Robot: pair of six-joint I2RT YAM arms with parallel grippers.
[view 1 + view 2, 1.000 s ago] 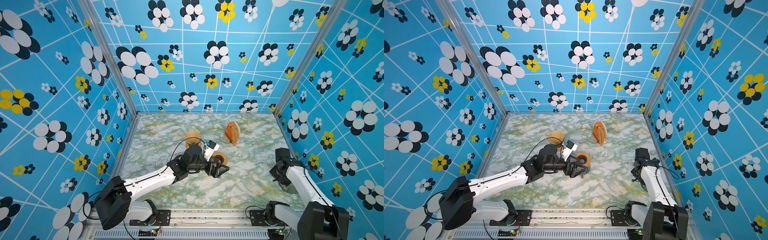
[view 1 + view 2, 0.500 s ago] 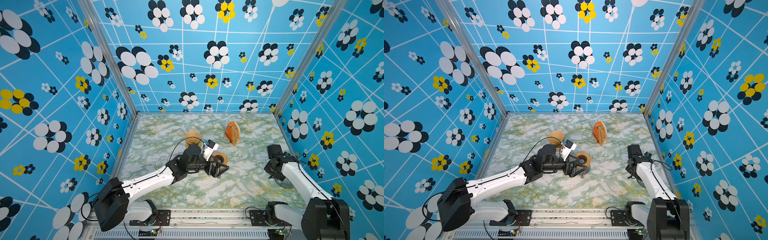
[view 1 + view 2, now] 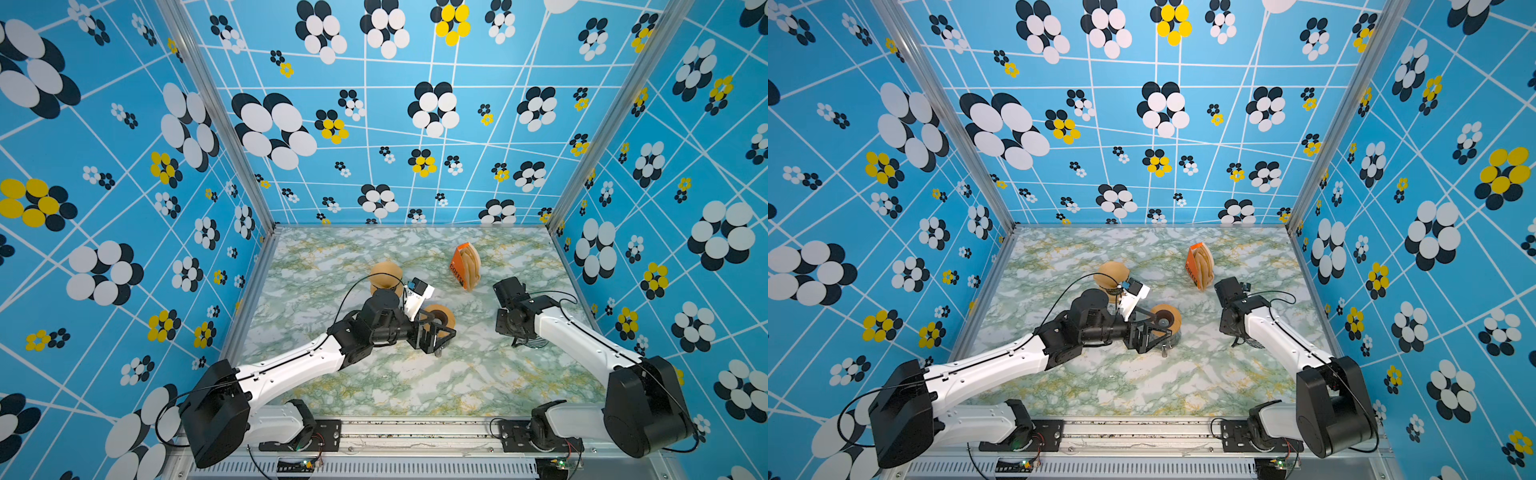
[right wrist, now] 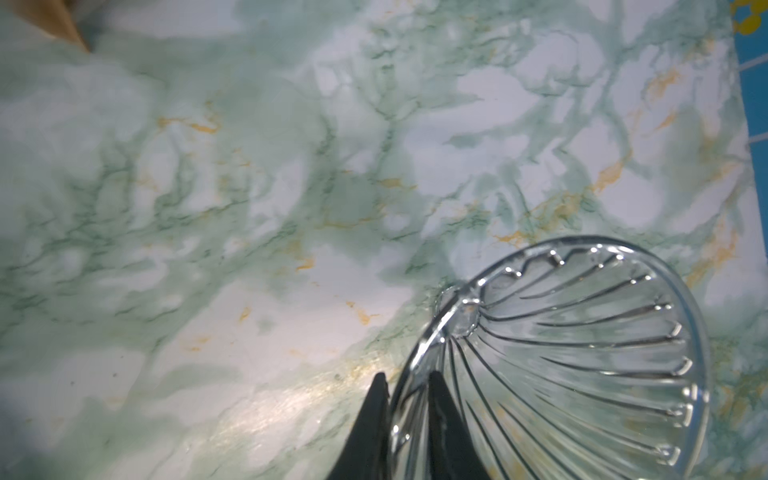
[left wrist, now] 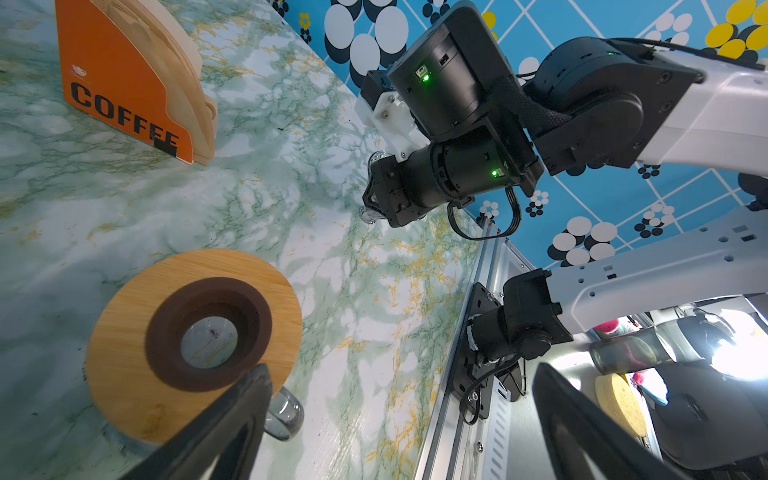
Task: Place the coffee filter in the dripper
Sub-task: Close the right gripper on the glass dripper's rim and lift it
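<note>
1. The enclosure walls (image 3: 124,166) are blue with a flower print and close in three sides. They play no part in the task.
2. The desk (image 3: 374,390) is flat, with a green-veined marble pattern streaked with yellow, and carries every object in play.
3. The left arm (image 3: 291,370) reaches to mid-desk. The left fingers (image 5: 224,424) stand wide apart and hold nothing, with one just beside the wooden ring.
4. The right arm (image 3: 582,336) comes in from the right side. The right fingers (image 4: 374,424) are narrow and pinch the rim of the glass dripper.
5. The orange filter holder (image 3: 459,266), marked COFFEE, stands upright near the back with its stack of paper coffee filters (image 3: 471,264) inside. No filter is in either grip, so the main step looks not yet begun.
6. A tan rounded thing (image 3: 384,272) sits behind the left wrist. Whether it is a loose filter cannot be told.
7. The wooden ring (image 5: 124,332) has a dark inner collar, and a glass piece shows under its edge. It lies well apart from the dripper.
8. The glass dripper (image 4: 582,365) is ribbed and clear, tilted low at the right of the desk, and has no filter in it. Whether it touches the desk cannot be told. What probably remains is to seat it, fetch a filter and set the filter inside.
</note>
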